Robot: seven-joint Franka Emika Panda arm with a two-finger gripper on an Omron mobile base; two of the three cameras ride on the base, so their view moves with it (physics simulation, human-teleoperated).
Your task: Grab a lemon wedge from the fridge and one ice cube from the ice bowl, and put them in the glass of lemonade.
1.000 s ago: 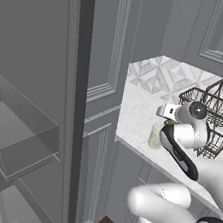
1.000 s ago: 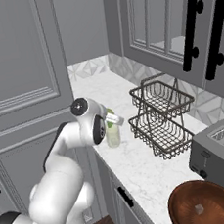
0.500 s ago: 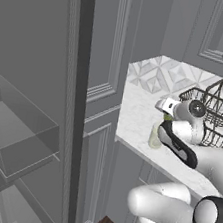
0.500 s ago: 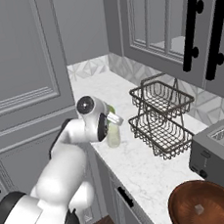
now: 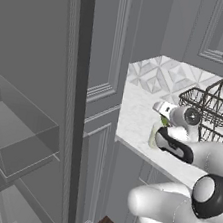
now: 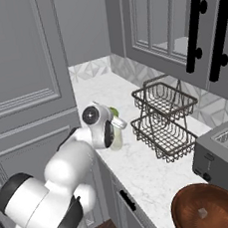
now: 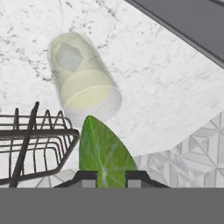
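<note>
Tool [image 7: 111, 176]: lower centre of the hand view; its two dark tips pinch the lemon wedge between them.
Lemon wedge [image 7: 103, 154]: green-yellow, lower centre of the hand view, rising from between the tips; its point overlaps the near rim of the glass. A green sliver also shows at the tool in the right base view [image 6: 113, 111].
Glass of lemonade [image 7: 83, 82]: upper left of the hand view, standing on the surface, clear, with pale yellow liquid and one ice cube [image 7: 69, 57] inside. In the left base view [image 5: 155, 135] it sits right of centre, just behind the wrist.
Surface [image 6: 137, 171]: white marble, running from centre to lower right of the right base view.
Wire basket [image 6: 162, 119]: two-tier, dark, right of centre in the right base view, near the glass but apart from it.
Ice bowl [image 6: 211, 209]: reddish-brown, lower right corner of the right base view, well apart from the glass.
Toaster [image 6: 226, 157]: right edge of the right base view, just behind the bowl.
Fridge [image 5: 19, 135]: left half of the left base view, clear drawers visible.
</note>
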